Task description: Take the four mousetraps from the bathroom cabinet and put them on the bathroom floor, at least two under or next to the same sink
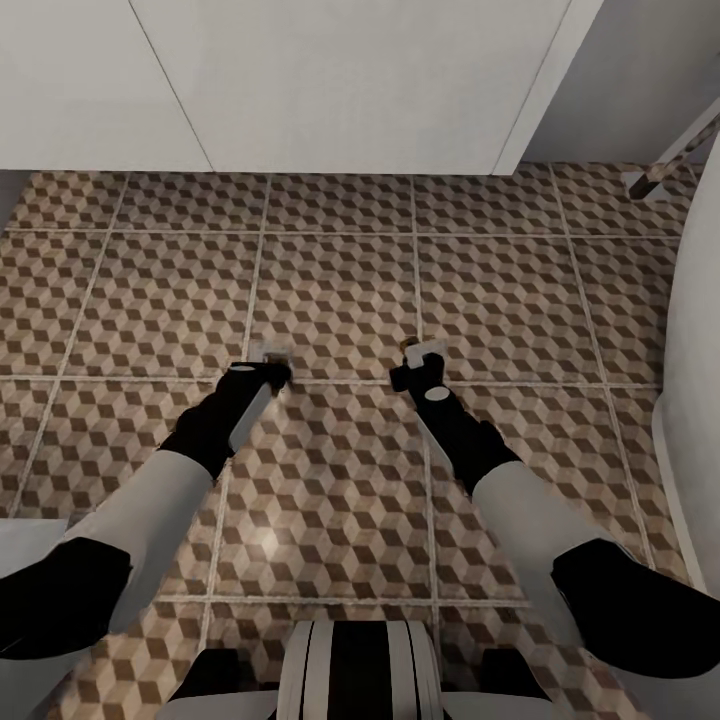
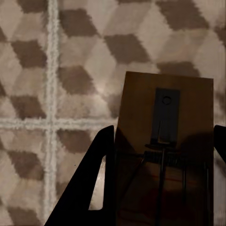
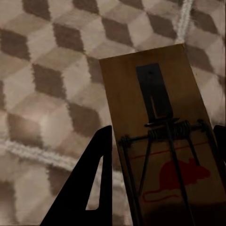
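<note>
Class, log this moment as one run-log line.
left gripper: holds mousetrap | right gripper: holds second mousetrap | both over bathroom floor

Tan mousetrap (image 3: 160, 141), red mouse print

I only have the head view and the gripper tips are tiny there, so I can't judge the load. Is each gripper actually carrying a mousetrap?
Observer: Yes. In the left wrist view a mousetrap sits between the left gripper fingers, above the bathroom floor.
Operator: And the right one?
Observer: The right gripper holds a second mousetrap; a red mouse print shows on its board.
Operator: Are the traps lying on the tiles already?
Observer: No, judging from the wrist views; both show the boards over the cube-pattern tiles with the fingers alongside them.
</note>
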Available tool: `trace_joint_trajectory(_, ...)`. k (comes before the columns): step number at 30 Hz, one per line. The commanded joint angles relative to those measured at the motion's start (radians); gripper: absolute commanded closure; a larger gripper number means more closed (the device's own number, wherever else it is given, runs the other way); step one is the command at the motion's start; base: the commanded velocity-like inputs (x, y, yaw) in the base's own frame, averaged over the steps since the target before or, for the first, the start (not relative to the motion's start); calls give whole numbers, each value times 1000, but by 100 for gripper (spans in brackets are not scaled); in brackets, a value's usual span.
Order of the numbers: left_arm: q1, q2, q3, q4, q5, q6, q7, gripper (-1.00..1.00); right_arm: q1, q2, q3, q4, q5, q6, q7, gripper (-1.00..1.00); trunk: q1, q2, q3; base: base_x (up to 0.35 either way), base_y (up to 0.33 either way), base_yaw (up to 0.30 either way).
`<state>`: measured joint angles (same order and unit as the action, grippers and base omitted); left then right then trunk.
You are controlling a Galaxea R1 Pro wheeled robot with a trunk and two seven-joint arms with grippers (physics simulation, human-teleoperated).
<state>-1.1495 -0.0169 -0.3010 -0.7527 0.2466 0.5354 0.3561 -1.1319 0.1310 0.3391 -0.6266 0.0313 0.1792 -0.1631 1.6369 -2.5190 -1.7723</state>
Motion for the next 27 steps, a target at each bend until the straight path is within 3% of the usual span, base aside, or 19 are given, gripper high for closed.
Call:
trace_joint_trajectory(1,-19,0,-4,23,10,8,13,100,-12,-1,5,-1,0,21,-4,100,0,0,-1,0,0,0)
trace_joint_trajectory(6,-47,2,-4,78,8,-15,15,100,-30,0,3,0,-3,36,-2,100,0,0,-1,0,0,0)
trace_joint_trajectory(13,-52,4,-12,104,10,-258,10,100,-32,-1,4,2,-8,-12,1,100,0,0,-1,0,0,0)
trace_joint_trajectory(19,-45,8,-19,121,9,-322,4,100,-30,-2,4,12,-9,-46,1,100,0,0,-1,0,0,0)
trace_joint_trajectory(23,-29,10,-33,166,8,-435,3,100,-27,-5,5,16,-8,-51,3,100,0,0,-1,0,0,0)
trace_joint_trajectory(27,-23,11,-45,214,8,-496,3,100,-27,-5,5,16,-8,-53,2,100,0,0,-1,0,0,0)
